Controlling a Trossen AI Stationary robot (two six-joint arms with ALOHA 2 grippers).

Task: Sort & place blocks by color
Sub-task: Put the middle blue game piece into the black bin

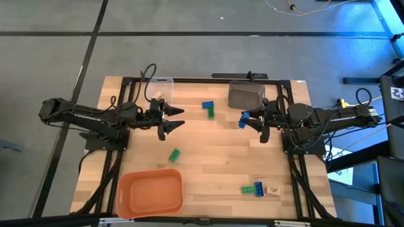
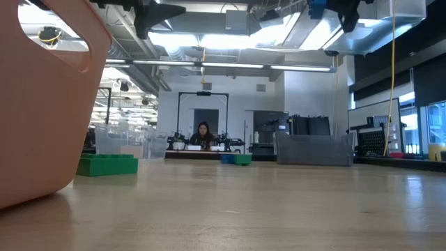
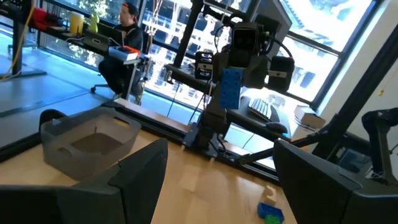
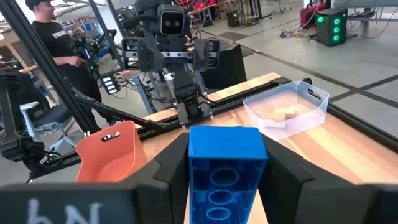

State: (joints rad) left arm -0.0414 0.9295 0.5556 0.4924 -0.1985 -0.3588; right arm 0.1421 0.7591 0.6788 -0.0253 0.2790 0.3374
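The right gripper (image 1: 250,122) hangs above the table beside the grey bin (image 1: 245,96), clamped on a blue block (image 4: 224,177); the left gripper (image 1: 178,118) hangs near the clear bin (image 1: 159,89), fingers spread and empty.

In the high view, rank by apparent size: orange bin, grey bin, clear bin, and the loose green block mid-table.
1. orange bin
2. grey bin
3. clear bin, partly hidden by the left arm, so its rank against the grey one is unsure
4. green block
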